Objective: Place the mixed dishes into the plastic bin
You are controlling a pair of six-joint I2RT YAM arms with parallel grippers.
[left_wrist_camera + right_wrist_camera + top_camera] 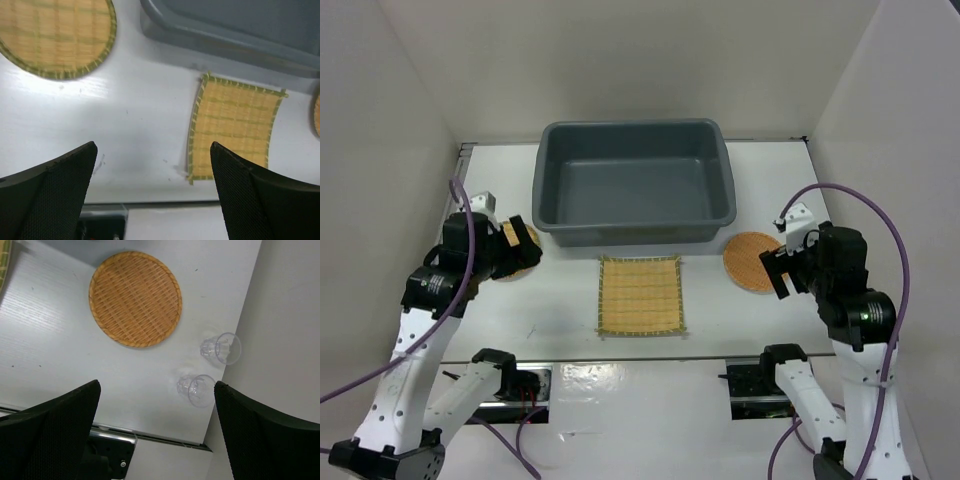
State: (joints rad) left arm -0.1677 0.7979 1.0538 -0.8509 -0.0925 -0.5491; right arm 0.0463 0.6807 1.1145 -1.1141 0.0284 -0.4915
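The dark grey plastic bin (pixel 635 180) stands at the back middle and looks empty. The square yellow mat (pixel 640 295) lies flat in front of it and also shows in the left wrist view (pixel 235 130). One round woven disc (pixel 752 260) lies right of the mat, just left of my open, empty right gripper (pixel 778 270). The other disc (pixel 55 35) lies at the left, mostly hidden under my open, empty left gripper (pixel 523 243). Two clear glass cups (pixel 221 347) (pixel 196 389) stand by the right wall, right of the right disc (pixel 135 299).
White walls close in the table on the left, right and back; the cups stand close to the right wall. A metal strip (pixel 640 357) runs along the table's near edge by the arm bases.
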